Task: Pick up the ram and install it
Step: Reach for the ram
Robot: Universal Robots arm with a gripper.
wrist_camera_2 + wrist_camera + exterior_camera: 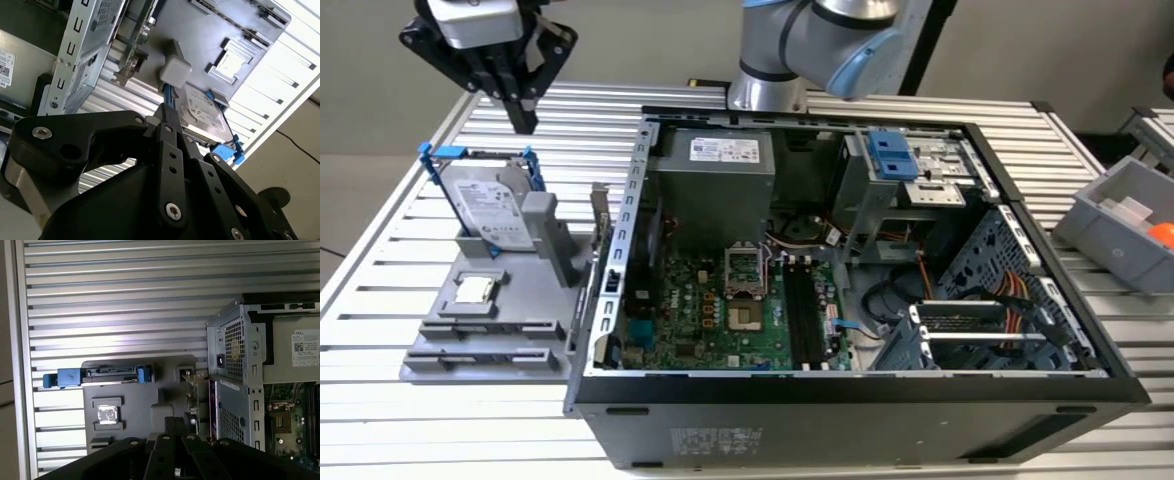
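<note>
The ram (pixel 599 218) is a thin stick standing on edge in a long slot at the front of the grey holder (pixel 454 345). In the first wrist view an expansion card appears edge-on next to the case wall. My gripper (pixel 523 122) hangs high over the table's far corner on the exterior view's left, behind the holder and above the hard drive (pixel 494 205). Its fingers are shut with nothing between them, as the second wrist view's gripper (pixel 168 107) confirms. The long dark memory slots (pixel 801 312) lie on the motherboard inside the case.
The silver hard drive with blue bracket (pixel 102 375) stands upright in the holder, and a small square CPU chip (pixel 478 290) lies flat in front of it. A grey bin (pixel 1121 225) holding something orange sits at the exterior view's right. The table is slatted metal.
</note>
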